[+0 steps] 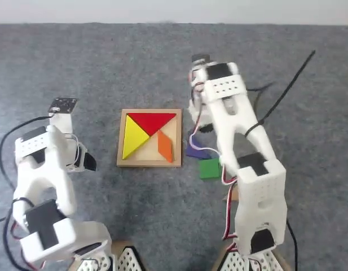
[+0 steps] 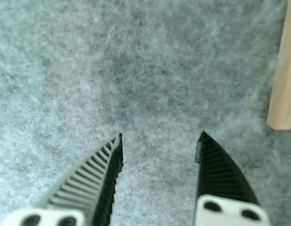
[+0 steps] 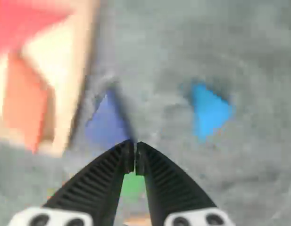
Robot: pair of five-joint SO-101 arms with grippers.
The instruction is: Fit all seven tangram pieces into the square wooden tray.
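Square wooden tray (image 1: 148, 163) lies flat on the grey felt-covered tabletop (image 1: 95, 62), at the centre of the high view. Three tangram pieces lie inside it: a red triangle (image 1: 152, 121) along the upper edge, a yellow triangle (image 1: 132, 139) against the left edge, and an orange parallelogram (image 1: 164, 147) by the right edge. The rest of the tray floor is bare wood.

Outside the tray, just right of its lower right corner, a purple triangle (image 1: 195, 151) lies on the tabletop, partly crossed by cables (image 1: 203, 148) of the right arm (image 1: 241, 141). A green square (image 1: 209, 168) lies just below and to the right of the purple triangle, near the tray but apart from it. The right wrist view also shows a light blue triangle (image 3: 209, 110) on the tabletop, apart from both the purple triangle and the tray.

The right arm occupies the right half of the high view, running from the lower edge up to the upper centre and passing over the purple and green pieces. The right hand (image 3: 134, 143) has its fingers pressed together with nothing between them. Its tips stand at a corner of the purple triangle; contact cannot be confirmed. The green square shows behind the fingers.

The left arm (image 1: 41, 186) stands at the lower left of the high view, left of the tray. The left hand (image 2: 160, 139) is spread wide over bare tabletop and holds nothing, with an outer edge of the tray near it.
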